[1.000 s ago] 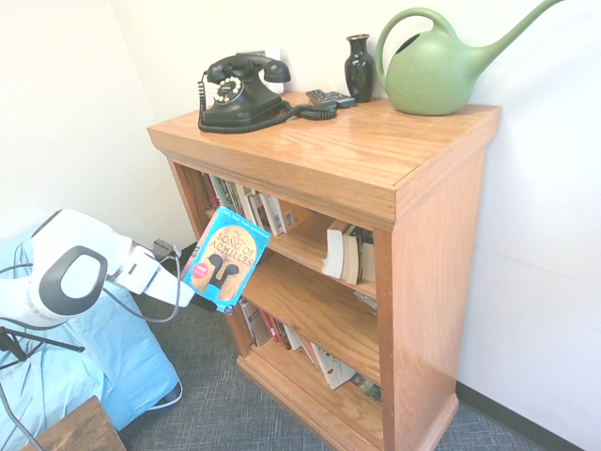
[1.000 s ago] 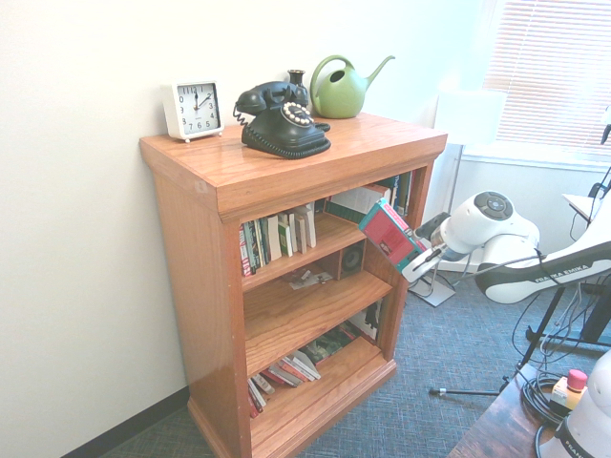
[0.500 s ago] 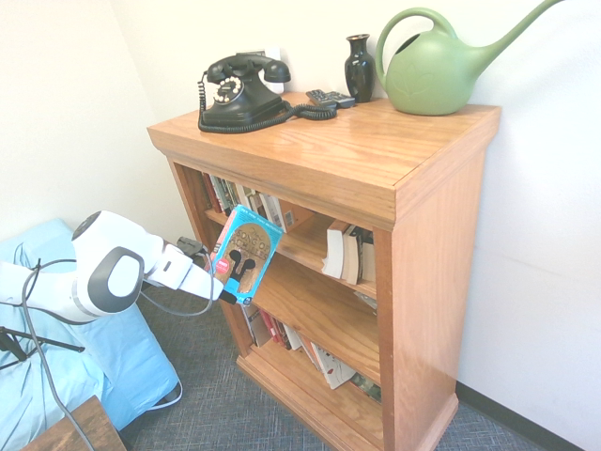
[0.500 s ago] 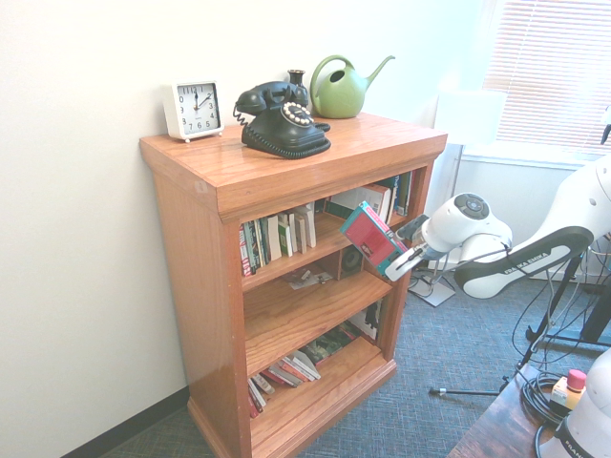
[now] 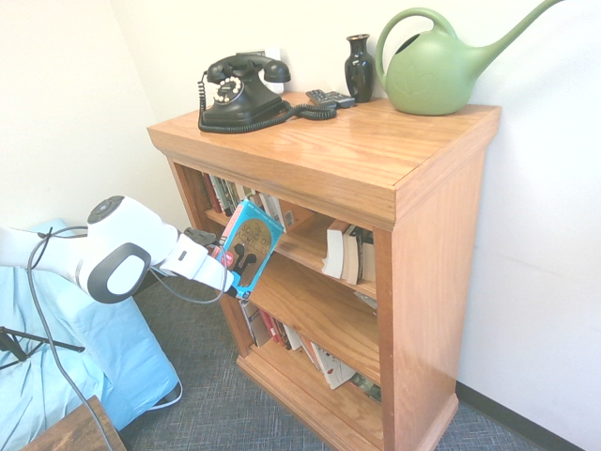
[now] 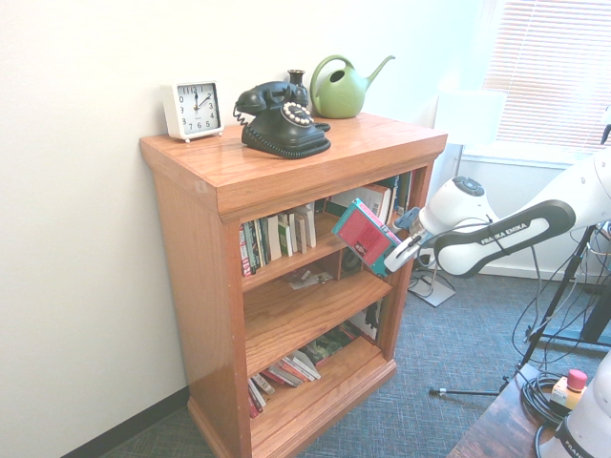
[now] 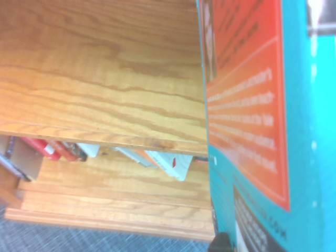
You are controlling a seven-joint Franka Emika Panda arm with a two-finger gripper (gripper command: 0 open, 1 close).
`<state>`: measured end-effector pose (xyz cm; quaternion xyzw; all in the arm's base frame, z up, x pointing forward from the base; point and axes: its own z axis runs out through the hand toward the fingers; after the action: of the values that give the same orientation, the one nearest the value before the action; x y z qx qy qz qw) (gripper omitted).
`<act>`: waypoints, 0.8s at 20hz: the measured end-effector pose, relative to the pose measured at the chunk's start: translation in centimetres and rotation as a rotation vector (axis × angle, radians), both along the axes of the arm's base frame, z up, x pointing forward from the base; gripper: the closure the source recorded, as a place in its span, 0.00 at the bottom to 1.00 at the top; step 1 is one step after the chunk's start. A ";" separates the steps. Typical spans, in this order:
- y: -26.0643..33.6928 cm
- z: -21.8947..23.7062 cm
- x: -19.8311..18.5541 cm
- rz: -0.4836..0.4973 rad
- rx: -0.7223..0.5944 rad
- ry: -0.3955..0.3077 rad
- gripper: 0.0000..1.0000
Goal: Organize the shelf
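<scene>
The shelf (image 5: 376, 160) is an orange-brown wooden bookcase with three tiers, also seen from its other side (image 6: 363, 143). My gripper (image 5: 228, 269) is shut on the lower edge of a teal paperback book (image 5: 252, 246). It holds the book tilted in front of the shelf's left front edge, level with the gap between the upper and middle tiers. In the second exterior view the book (image 6: 365, 236) shows its red back cover, with the gripper (image 6: 390, 261) to its right. The wrist view shows the book's teal and orange back (image 7: 252, 105) beside the middle board (image 7: 105, 79).
On top stand a black rotary phone (image 5: 239, 89), a dark vase (image 5: 359, 68), a green watering can (image 5: 437, 70) and a white clock (image 6: 194, 108). Upright books (image 5: 246, 200) fill the upper tier; several lie on the bottom tier (image 5: 324, 362). A light blue cushion (image 5: 56, 366) lies left.
The arm has moved a little, carrying the book slightly further in at the shelf's front edge. The book has turned more edge-on.
</scene>
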<state>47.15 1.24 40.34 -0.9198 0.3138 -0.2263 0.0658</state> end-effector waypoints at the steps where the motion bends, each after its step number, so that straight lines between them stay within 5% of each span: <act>1: -0.1 0.2 0.1 0.000 0.001 0.007 1.00; 16: 0.6 2.3 5.8 0.015 0.020 0.015 1.00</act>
<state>52.90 1.84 42.65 -0.9231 0.3097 -0.2157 0.0743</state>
